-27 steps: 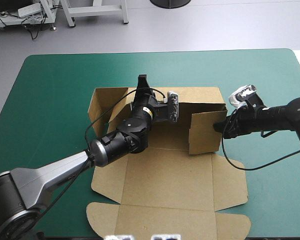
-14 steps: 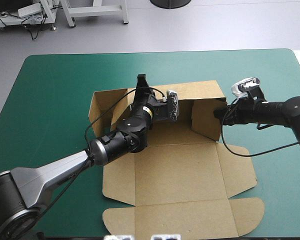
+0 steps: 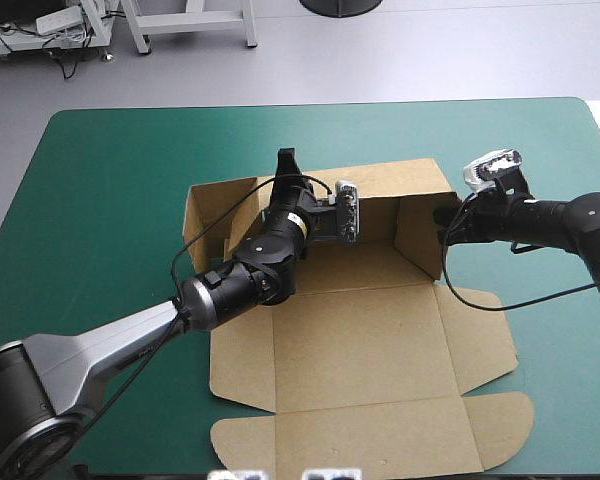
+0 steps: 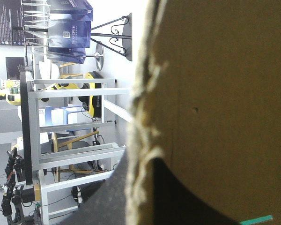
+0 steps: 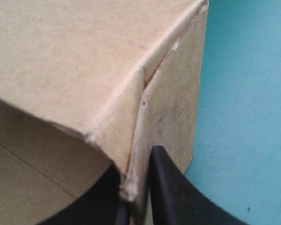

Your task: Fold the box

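Note:
The brown box lies mid-table, its far wall and right wall raised and its front panels flat. My left gripper is at the far wall's top edge. In the left wrist view the left gripper is shut on the board's edge. My right gripper is at the far right corner. In the right wrist view the right gripper is pinched on the right wall's edge, one black finger inside and one outside.
The box's flat lid and its rounded flaps reach close to the table's front edge. A raised left flap stands beside my left arm. Bare teal-green cover lies to the left, right and far side of the box.
The right gripper moved toward the far edge, swinging the right wall outward to stand along the box's side. The flat front panels slid to the right. The left gripper barely moved.

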